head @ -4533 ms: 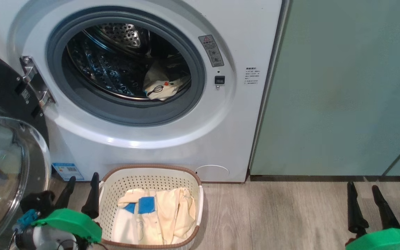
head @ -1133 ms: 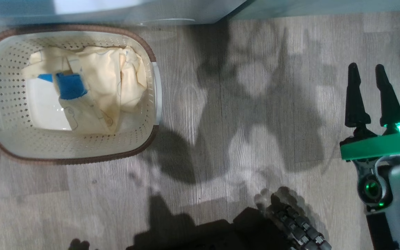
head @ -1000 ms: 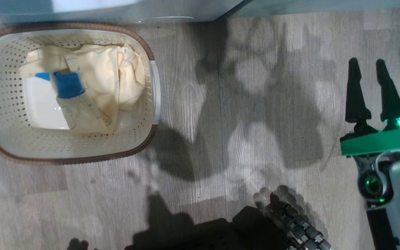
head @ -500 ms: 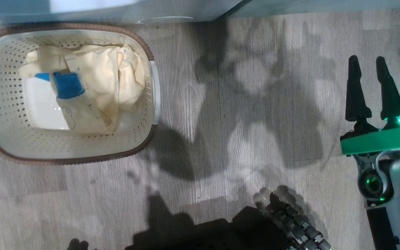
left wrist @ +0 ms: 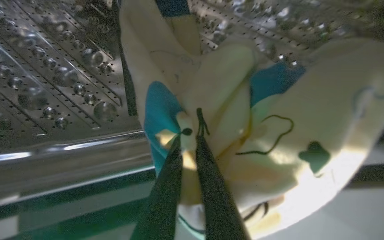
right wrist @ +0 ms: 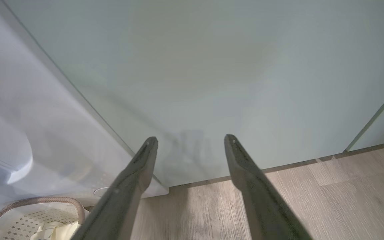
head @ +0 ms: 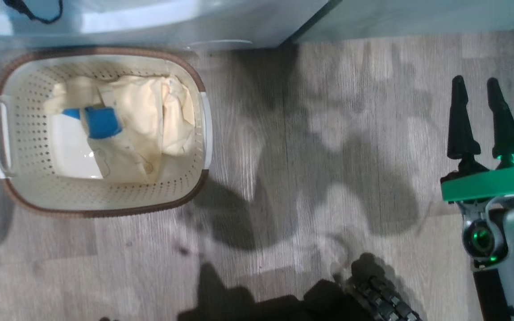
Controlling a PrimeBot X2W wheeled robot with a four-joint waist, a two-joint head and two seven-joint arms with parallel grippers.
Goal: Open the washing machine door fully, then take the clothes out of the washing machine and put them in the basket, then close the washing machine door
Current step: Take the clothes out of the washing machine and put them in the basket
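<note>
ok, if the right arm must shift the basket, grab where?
Probably the white handle on the side of the basket facing the right gripper, from above: it bows out from the rim, so the open jaws could straddle it.

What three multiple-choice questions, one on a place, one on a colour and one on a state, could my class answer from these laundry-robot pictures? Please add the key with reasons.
1. Where is the garment that the left tool grips?
A. on the floor
B. at the steel drum
C. over the door's rim

2. What colour is the patch on the cloth lying in the basket?
A. red
B. blue
C. green

3. How is the right tool?
A. open and empty
B. shut on fabric
C. shut on a handle

Key: 1 B, since perforated steel shows right behind the gripped fabric; 2 B, since the head view shows a bright blue rectangle; 3 A, since its fingers stand apart with nothing between them.
</note>
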